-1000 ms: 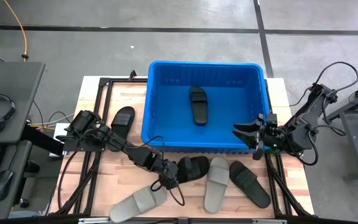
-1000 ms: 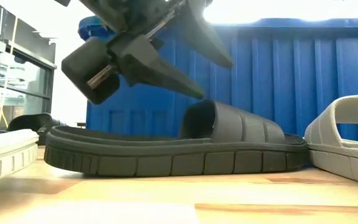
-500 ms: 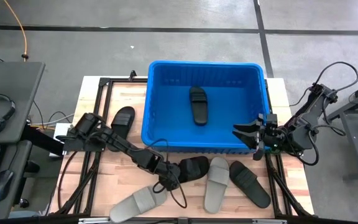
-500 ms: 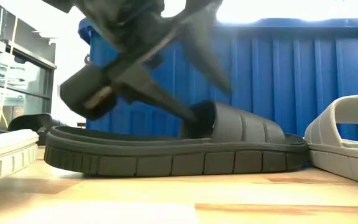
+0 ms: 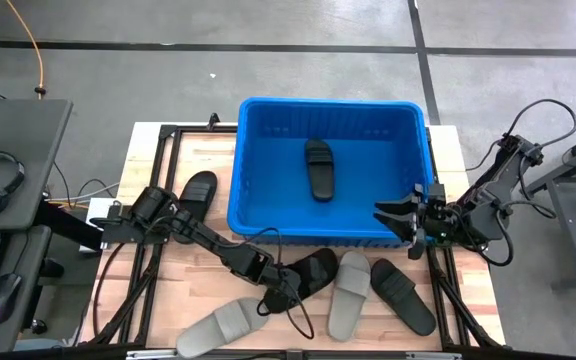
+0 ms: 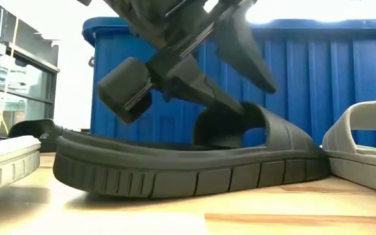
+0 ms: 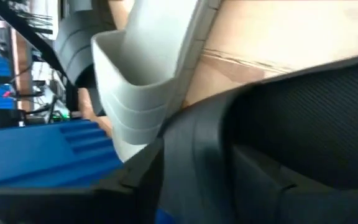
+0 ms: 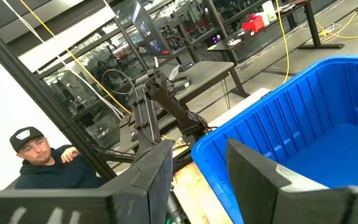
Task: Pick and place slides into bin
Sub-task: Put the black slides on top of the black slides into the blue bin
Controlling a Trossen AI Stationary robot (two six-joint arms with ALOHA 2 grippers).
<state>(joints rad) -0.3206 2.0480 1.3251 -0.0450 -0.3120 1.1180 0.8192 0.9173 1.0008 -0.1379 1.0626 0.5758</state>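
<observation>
One slide [image 5: 318, 168] already lies in the bin [image 5: 243, 215], and we count five more on the table, so the job is barely begun. We're watching the left gripper [image 5: 286, 291] work on the black slide [image 6: 194, 163] just in front of the bin: in the low view one finger reaches under the ribbed strap while the other rides above it, so the fingers bracket the strap, but whether they have actually pinched it we cannot tell. The near end of that sole tips up off the wood, a hint that the gripper bears on it. Just beside the claw on the far side from the arm stands a grey slide [image 5: 347, 292], with another black slide [image 5: 401, 295] past that; a second grey one [image 5: 220, 326] lies on the near side, and a black one [image 5: 196, 192] back along the arm. The right gripper [image 5: 388, 217] hangs at the bin's right front corner, fingers apart, holding nothing. We judge this the grasp step; next calls for a firm pinch on the strap, a clean lift over the rolled rim, and release inside.
</observation>
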